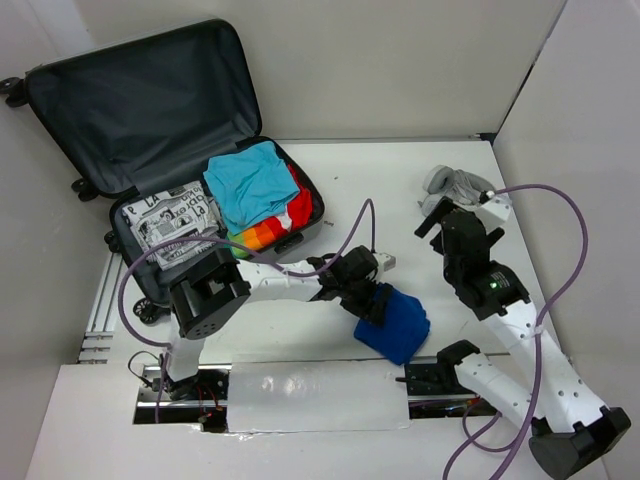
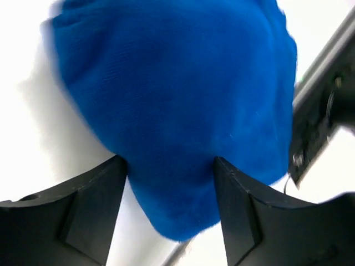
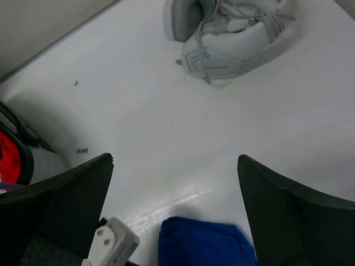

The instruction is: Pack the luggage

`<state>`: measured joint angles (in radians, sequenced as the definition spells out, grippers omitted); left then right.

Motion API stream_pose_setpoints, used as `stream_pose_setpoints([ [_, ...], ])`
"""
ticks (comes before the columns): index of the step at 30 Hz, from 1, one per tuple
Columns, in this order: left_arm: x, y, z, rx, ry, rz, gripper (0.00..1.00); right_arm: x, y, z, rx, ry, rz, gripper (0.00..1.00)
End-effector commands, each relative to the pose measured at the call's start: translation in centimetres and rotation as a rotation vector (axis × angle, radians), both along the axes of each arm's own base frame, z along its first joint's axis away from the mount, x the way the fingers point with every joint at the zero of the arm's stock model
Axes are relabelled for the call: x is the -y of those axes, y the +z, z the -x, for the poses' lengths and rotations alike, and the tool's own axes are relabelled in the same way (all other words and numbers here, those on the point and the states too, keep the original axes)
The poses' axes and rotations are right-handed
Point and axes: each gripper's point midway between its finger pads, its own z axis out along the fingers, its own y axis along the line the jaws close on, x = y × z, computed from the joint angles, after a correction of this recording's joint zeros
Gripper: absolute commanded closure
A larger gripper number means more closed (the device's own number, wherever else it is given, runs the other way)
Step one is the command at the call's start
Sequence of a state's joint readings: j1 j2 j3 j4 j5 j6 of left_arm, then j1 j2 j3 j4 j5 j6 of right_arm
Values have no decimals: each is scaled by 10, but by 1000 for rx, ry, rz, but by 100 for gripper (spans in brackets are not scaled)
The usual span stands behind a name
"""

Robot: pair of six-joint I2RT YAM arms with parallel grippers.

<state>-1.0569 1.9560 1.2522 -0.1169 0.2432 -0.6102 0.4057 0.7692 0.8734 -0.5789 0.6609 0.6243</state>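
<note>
Luggage (image 1: 140, 110): is lying open at the far left of the desk (image 1: 400, 180), with its lid leaning back against the wall and its dark lining showing.
Luggage contents: a teal garment (image 1: 250, 185) is lying on top; a rainbow-striped item (image 1: 262, 236) and a black-and-white printed item (image 1: 170, 225) are sitting beside it in the lower half.
Blue cloth (image 1: 398, 322): is resting on the desk at near centre, well apart from the luggage.
Left claw (image 2: 169, 159): is hanging over the blue cloth. Its fingers (image 2: 105, 194) are standing on either side, with the cloth filling the gap and touching both. Whether they are clamping it cannot be told.
Right claw (image 3: 175, 159): is hovering above bare desk with its jaws spread wide, gripping nothing.
Sneakers (image 3: 227, 47): are lying, white-grey, at the far right of the desk, just beyond the right claw.
</note>
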Motion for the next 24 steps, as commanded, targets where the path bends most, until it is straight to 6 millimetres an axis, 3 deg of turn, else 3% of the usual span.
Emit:
stream_pose_setpoints([
  [1,16,-14,-5,-39,35,20,28,-10,-1,0,7,64,-12,0],
  [4,18,-21,-6,-59,43,-5,42,-10,-2,2,20,72,-21,0],
  [6,19,-25,-1,-59,27,-18,66,-9,-1,6,40,72,-29,0],
  [7,19,-25,-1,-59,27,-18,66,-9,-1,6,40,72,-29,0],
  [8,20,-19,-2,-46,19,-7,74,-6,2,8,56,64,-31,0],
  [9,17,-18,-3,-38,25,-10,100,-5,3,8,60,52,-37,0],
  [12,13,3,-10,29,25,-3,100,-2,9,14,93,52,-50,0],
  [13,7,7,-20,93,47,-28,100,-2,7,15,93,52,-50,0],
  [17,-15,63,-55,302,143,-82,100,-2,9,19,121,58,-73,0],
  [18,-21,88,-61,341,162,-55,100,-2,15,20,146,58,-83,0],
  [20,-36,112,-76,374,208,-55,100,-2,13,22,147,66,-86,0],
  [21,-48,133,-85,400,234,-28,100,-3,15,23,155,75,-93,0],
  [24,-78,160,-108,481,338,-36,100,-5,15,23,154,84,-97,0],
])
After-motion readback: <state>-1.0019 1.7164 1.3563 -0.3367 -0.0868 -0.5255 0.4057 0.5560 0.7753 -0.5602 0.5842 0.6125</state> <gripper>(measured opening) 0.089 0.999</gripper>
